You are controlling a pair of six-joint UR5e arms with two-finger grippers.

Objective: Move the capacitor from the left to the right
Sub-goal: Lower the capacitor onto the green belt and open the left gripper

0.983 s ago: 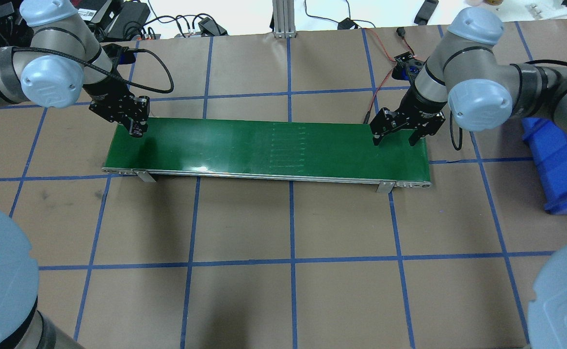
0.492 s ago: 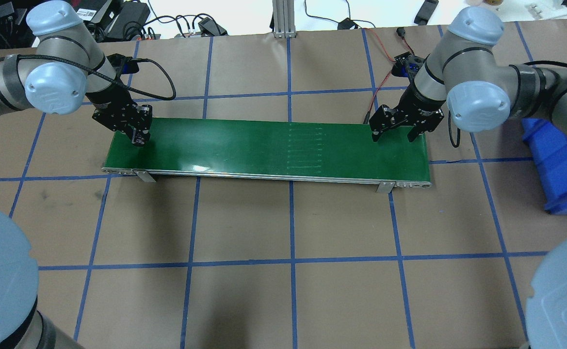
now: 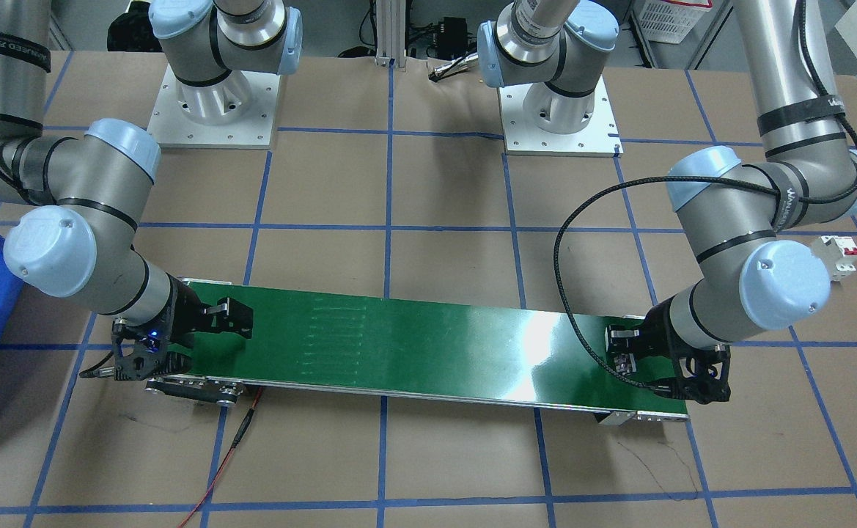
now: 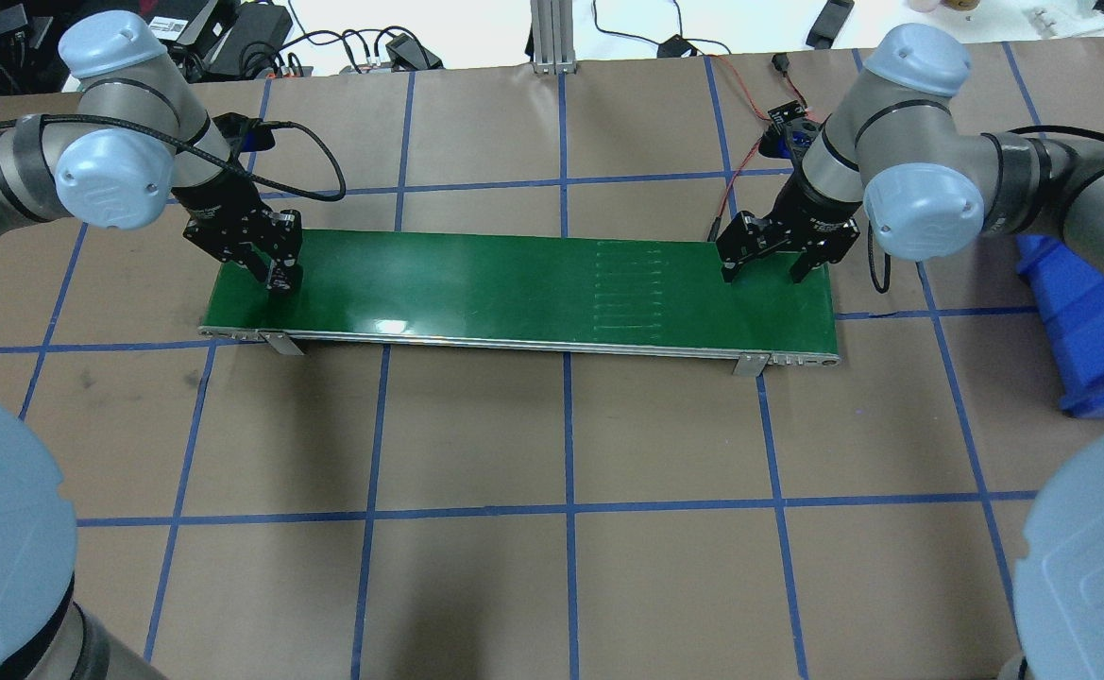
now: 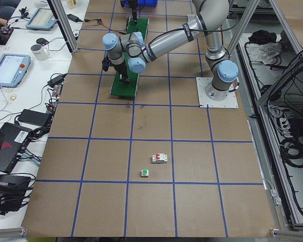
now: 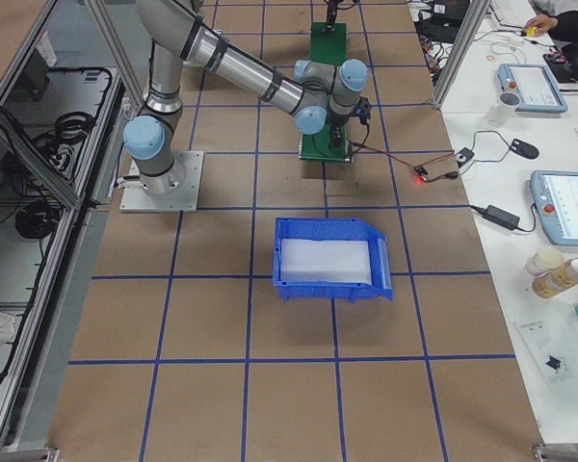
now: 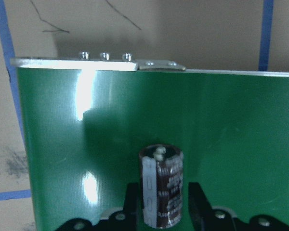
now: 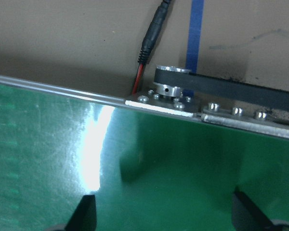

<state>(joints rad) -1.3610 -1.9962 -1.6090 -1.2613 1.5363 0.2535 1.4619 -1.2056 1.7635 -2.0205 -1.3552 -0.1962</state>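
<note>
Marks on the belt had slid toward its right end, so I judged it was running. My left claw had crept inward from the belt's left end, clenched on the capacitor, which it held on its side over that end; whether it touched the belt, I could not tell. My right claw had drawn back a little at the belt's right end, spread and empty. Letting go seemed next. I counted one belt, one bin, two claws, one breaker, one green piece, one capacitor.
</note>
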